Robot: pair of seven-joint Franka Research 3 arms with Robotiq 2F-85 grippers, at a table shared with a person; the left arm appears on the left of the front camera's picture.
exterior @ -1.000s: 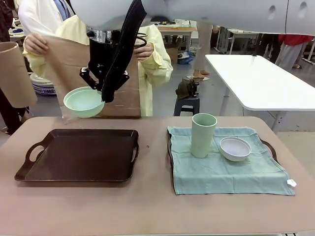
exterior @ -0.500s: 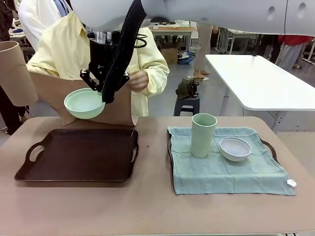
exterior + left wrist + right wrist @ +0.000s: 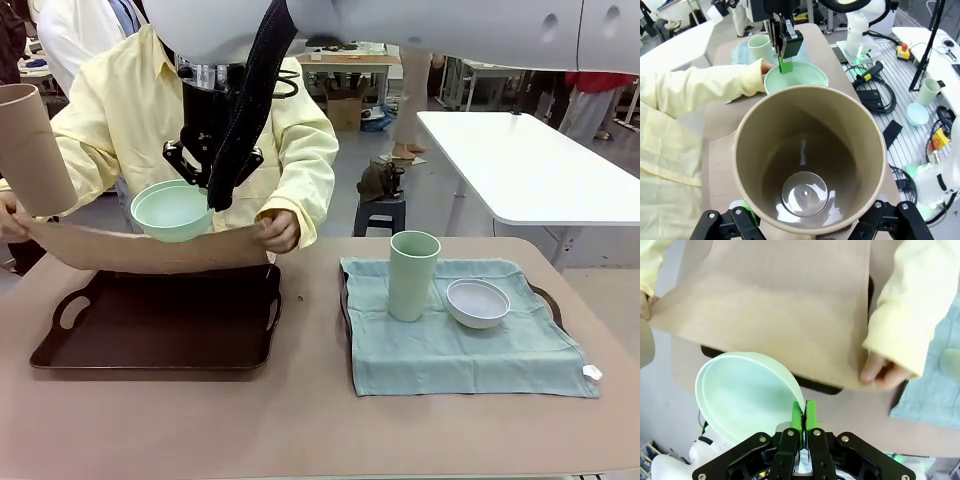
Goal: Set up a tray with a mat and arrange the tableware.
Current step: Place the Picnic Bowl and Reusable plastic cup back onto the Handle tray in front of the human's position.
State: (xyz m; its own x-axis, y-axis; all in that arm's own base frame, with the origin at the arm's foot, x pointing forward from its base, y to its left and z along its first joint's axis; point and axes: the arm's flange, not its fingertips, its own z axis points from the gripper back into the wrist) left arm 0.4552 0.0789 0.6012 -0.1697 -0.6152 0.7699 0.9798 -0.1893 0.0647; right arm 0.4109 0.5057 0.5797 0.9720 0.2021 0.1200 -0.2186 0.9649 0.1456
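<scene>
A person's hands [image 3: 280, 230] hold a tan mat [image 3: 150, 250] flat just above the dark brown tray [image 3: 160, 325]. My right gripper [image 3: 205, 187] reaches across to the left and is shut on the rim of the mint green bowl [image 3: 170, 210], which hangs over the mat. From the right wrist, the fingers [image 3: 803, 415] pinch that bowl [image 3: 742, 395] above the mat [image 3: 775, 305]. My left gripper [image 3: 810, 217] is shut on the tan-brown tumbler [image 3: 810, 160], seen at the far left [image 3: 35, 150]. The pale green tumbler [image 3: 413, 275] and whitish bowl [image 3: 477, 302] stand on the right.
The right tray [image 3: 548, 300] carries a pale green cloth [image 3: 460, 350] under the tumbler and bowl. The person leans over the table's far edge behind the left tray. A white table [image 3: 520, 160] and a stool [image 3: 380, 212] stand farther back.
The person has lowered the tan mat from hanging upright to lying flat over the dark tray and leaned forward. Both grippers have stayed put with their loads.
</scene>
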